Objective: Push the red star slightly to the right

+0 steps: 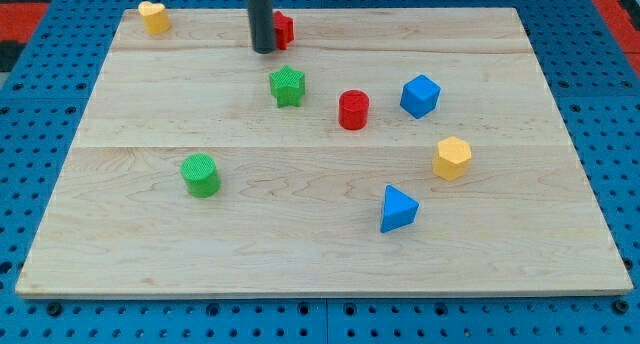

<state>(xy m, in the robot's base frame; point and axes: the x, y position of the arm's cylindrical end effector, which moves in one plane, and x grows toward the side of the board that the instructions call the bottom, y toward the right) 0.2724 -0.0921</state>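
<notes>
The red star [284,29] lies near the board's top edge, partly hidden behind my rod. My tip [264,50] rests on the board right at the star's left side, seemingly touching it. A green star [287,86] lies just below and to the right of the tip. A red cylinder [353,110] stands further right, near the board's middle.
A yellow heart [153,17] lies at the top left corner. A blue cube [420,95], a yellow hexagon [452,157] and a blue triangle [398,209] lie at the right. A green cylinder [201,175] stands at the left. The wooden board [140,234] ends on blue pegboard.
</notes>
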